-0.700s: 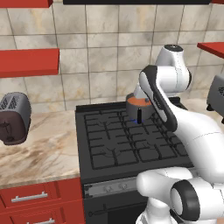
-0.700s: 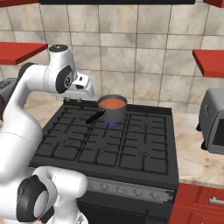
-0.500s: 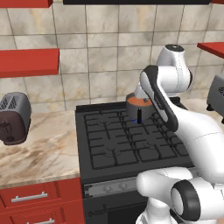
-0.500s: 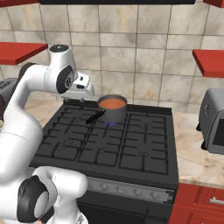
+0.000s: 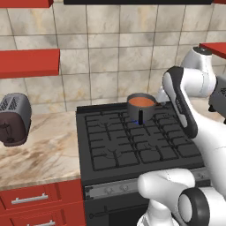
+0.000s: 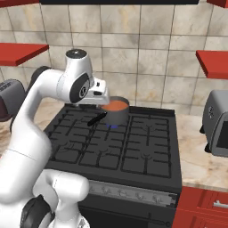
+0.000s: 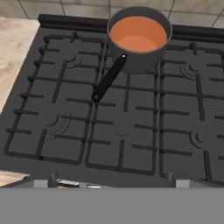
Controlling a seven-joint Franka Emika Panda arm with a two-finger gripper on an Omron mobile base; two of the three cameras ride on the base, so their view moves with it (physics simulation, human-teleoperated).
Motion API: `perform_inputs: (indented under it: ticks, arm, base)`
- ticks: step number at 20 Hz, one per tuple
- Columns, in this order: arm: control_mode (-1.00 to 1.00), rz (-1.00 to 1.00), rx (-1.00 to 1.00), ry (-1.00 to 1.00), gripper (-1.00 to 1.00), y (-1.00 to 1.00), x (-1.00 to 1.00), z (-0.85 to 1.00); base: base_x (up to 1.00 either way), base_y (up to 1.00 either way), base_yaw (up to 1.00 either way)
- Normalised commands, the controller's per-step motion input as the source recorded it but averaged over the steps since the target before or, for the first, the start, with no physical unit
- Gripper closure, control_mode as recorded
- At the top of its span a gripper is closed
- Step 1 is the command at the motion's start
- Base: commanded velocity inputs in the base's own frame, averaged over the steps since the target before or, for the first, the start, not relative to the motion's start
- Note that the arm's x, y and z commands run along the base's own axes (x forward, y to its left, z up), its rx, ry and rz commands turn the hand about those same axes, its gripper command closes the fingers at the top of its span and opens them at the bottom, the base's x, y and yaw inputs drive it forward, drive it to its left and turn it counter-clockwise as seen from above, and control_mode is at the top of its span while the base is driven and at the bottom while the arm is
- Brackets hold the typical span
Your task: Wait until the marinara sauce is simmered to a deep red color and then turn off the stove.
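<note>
The marinara sauce (image 7: 137, 33) is a smooth orange-red disc in a small grey saucepan (image 7: 141, 61), whose dark handle (image 7: 108, 78) points toward the stove's front. The pan stands on a back burner of the black stove (image 7: 131, 131); it also shows in the left base view (image 5: 141, 102) and the right base view (image 6: 116, 106). A small blue flame (image 6: 111, 126) glows beneath it. My gripper (image 7: 112, 183) hovers high over the stove's front, open, with its tips far apart and nothing between them. My white hand (image 6: 97, 92) hangs left of the pan.
Small knobs line the grey front strip (image 6: 120, 192) of the stove. A dark toaster (image 5: 13, 119) sits on the marble counter to the left, and a grey appliance (image 6: 217, 129) on the counter to the right. Red shelves and cabinets surround the range.
</note>
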Motion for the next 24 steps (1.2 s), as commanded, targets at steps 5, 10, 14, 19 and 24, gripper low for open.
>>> perform_inputs:
  ticks: [5, 10, 14, 19, 24]
  arm:
    - [-1.0, 0.04, 0.0, -0.07, -1.0, -0.71, -0.46, 0.0]
    - [-1.0, 0.01, 0.01, -0.15, -1.0, -0.71, -0.42, -0.06]
    - [-1.0, 0.0, 0.0, -0.17, -1.0, -0.57, -0.26, -0.18]
    - [-1.0, 0.0, 0.01, -0.19, -1.0, -0.38, -0.01, -0.34]
    - [-1.0, 0.0, 0.02, -0.23, -1.0, -0.32, 0.0, -0.37]
  base:
    - [0.0, 0.0, 0.0]
    - [0.0, 0.0, 0.0]
    - [0.0, 0.0, 0.0]
    - [0.0, 0.0, 0.0]
    - [0.0, 0.0, 0.0]
